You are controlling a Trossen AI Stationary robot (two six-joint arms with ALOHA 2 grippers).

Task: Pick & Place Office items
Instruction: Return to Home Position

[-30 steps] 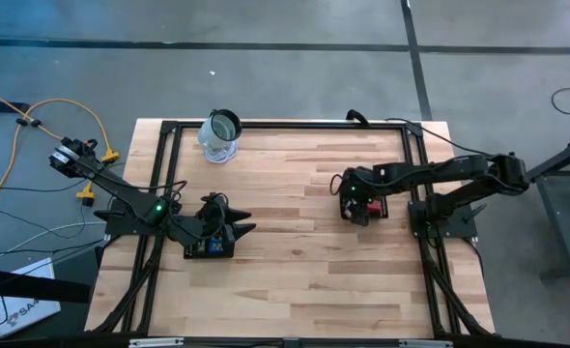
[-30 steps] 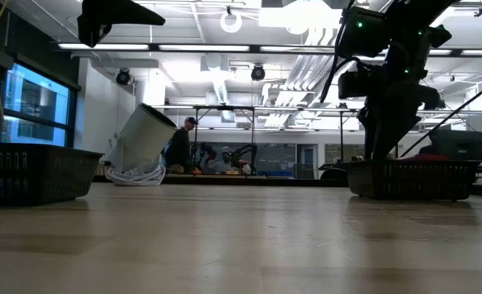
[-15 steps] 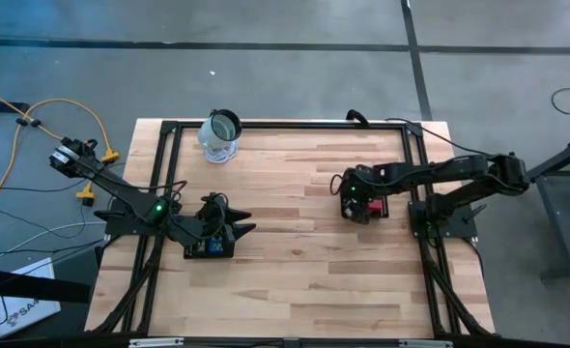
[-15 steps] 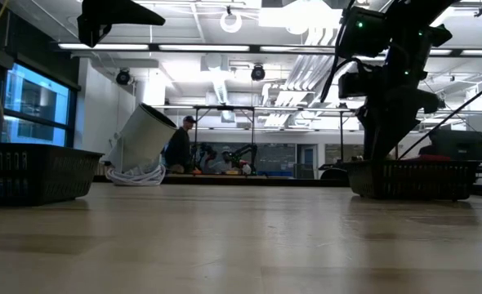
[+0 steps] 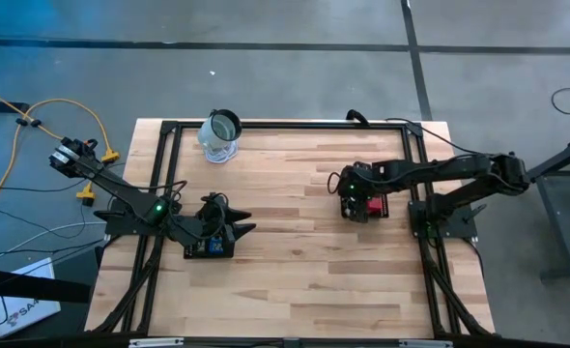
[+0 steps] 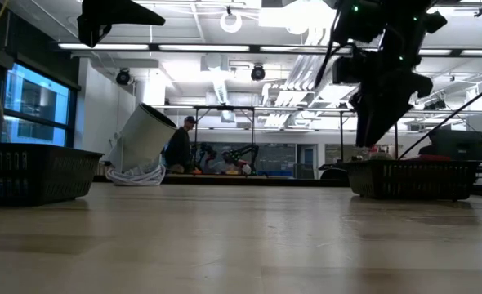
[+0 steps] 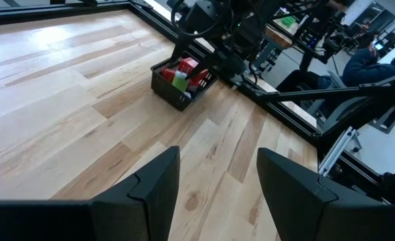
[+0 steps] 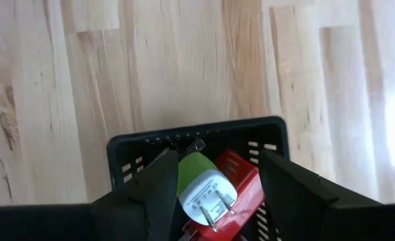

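My right gripper (image 5: 346, 186) (image 6: 370, 139) hangs open above the near-left end of a small black mesh tray (image 5: 382, 211) (image 6: 412, 178). The tray holds red blocks (image 8: 244, 175) and a green-and-white plug piece (image 8: 207, 191). In the right wrist view the plug lies in the tray below the gap between my open fingers (image 8: 217, 161), untouched as far as I can see. My left gripper (image 5: 239, 228) (image 7: 217, 187) waits open over a second black tray (image 5: 196, 253) at the table's left, with a blue block (image 5: 208, 247) in it.
A white lamp-like cylinder (image 5: 220, 135) (image 6: 143, 145) stands near the far edge and looks tilted in the low view. A black frame (image 5: 285, 124) runs round the table. Bare wood (image 5: 285, 232) lies between the two trays. People sit in the room beyond the table.
My right gripper has risen from inside the right tray and now hangs above its rim; it has also shifted slightly toward the table's left. The items in the tray stay where they were.
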